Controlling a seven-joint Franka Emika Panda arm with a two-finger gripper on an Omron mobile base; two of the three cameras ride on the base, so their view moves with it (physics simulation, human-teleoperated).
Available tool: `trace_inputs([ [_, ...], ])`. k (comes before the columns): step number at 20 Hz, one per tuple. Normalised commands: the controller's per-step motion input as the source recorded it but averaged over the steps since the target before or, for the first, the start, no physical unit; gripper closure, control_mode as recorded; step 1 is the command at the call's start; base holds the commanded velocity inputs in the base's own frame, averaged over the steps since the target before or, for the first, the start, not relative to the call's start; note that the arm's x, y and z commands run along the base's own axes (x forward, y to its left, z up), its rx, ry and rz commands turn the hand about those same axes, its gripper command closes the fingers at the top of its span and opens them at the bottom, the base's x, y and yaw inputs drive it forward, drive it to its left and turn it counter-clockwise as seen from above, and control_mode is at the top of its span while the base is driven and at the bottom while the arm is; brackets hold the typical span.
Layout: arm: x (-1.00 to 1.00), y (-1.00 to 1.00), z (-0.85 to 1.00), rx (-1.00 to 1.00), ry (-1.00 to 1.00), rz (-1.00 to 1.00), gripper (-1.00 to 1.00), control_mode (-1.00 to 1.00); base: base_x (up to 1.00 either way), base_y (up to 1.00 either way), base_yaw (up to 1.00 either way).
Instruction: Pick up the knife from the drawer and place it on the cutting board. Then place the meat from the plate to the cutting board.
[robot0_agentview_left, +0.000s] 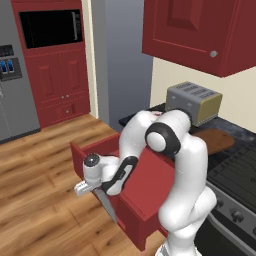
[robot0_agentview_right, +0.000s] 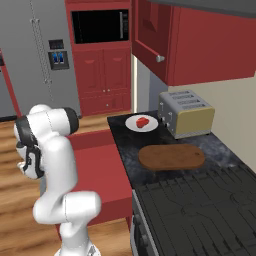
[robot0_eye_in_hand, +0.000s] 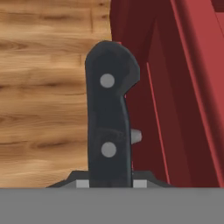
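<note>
The knife (robot0_eye_in_hand: 107, 116) has a black handle with two rivets, and my gripper (robot0_eye_in_hand: 109, 183) is shut on it near the blade end. In the left base view the gripper (robot0_agentview_left: 94, 188) hangs in front of the open dark-red drawer (robot0_agentview_left: 147, 192), above the floor, and the knife's grey blade (robot0_agentview_left: 107, 205) points down and to the right. The brown cutting board (robot0_agentview_right: 171, 156) lies on the dark counter in front of the toaster. The white plate (robot0_agentview_right: 134, 125) sits at the counter's far left end, and the red meat (robot0_agentview_right: 142, 121) rests on it.
A metal toaster (robot0_agentview_right: 185, 114) stands behind the board. The stove top (robot0_agentview_right: 200, 210) fills the counter's near side. Red wall cabinets (robot0_agentview_right: 200, 45) hang above it. Wooden floor (robot0_agentview_left: 40, 200) lies open to the left of the drawer.
</note>
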Motion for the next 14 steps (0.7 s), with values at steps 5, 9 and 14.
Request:
trace_inputs([
  [5,0.91,-0.71,-0.34,0.03,0.0,0.03,1.0,-1.0,0.0,0.0,0.0],
  [9,1.0,-0.49,-0.45,0.0,0.0,0.0,1.0,-1.0,0.0,0.0,0.0],
  [14,1.0,-0.37,-0.52,0.0,0.0,0.02,1.0,-1.0,0.0,0.0,0.0],
])
